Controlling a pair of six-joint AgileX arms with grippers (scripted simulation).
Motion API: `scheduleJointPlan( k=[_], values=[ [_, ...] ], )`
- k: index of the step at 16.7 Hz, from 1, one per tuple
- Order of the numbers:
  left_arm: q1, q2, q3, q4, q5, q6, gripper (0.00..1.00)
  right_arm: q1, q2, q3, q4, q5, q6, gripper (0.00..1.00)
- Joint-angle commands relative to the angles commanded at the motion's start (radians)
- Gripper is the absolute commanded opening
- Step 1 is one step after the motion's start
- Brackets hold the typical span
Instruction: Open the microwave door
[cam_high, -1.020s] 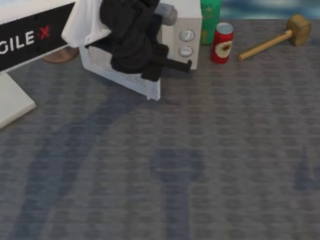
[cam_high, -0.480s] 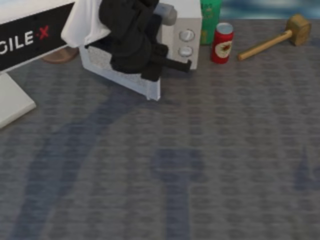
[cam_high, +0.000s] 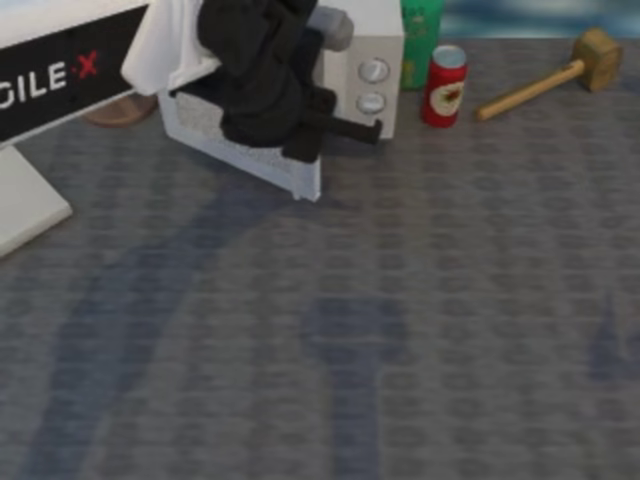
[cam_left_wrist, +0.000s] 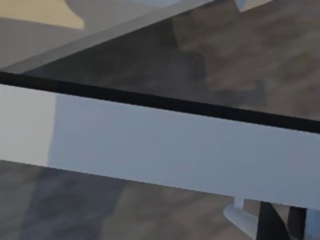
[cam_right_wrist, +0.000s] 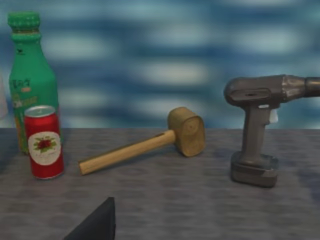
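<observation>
The white microwave stands at the back of the table with two silver knobs on its right panel. Its microwave door, with a grey mesh window, is swung partly out toward the front left, its free edge nearest me. My left gripper hangs over that free edge, shut on the door's slim handle. In the left wrist view the door's edge fills the picture as a white band. My right gripper is out of the top view, parked low at the right.
Right of the microwave stand a green bottle and a red can, then a wooden mallet. A grey drill stands farther right. A black lettered board and a flat white slab lie at the left.
Almost nothing: the left arm has shifted very slightly over the door, and the door's angle looks the same.
</observation>
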Motion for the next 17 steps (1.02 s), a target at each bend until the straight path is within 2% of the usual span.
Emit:
scheduleJointPlan(
  k=[7,13,17],
  values=[
    [-0.005,0.001,-0.006,0.001,0.007,0.000,0.00,0.000,0.000,0.000,0.000,0.000,0.000,1.00],
    [0.032,-0.072,-0.097,0.029,0.069,0.118,0.00,0.000,0.000,0.000,0.000,0.000,0.000,1.00],
    [0.037,-0.082,-0.108,0.033,0.077,0.133,0.00,0.000,0.000,0.000,0.000,0.000,0.000,1.00]
  ],
)
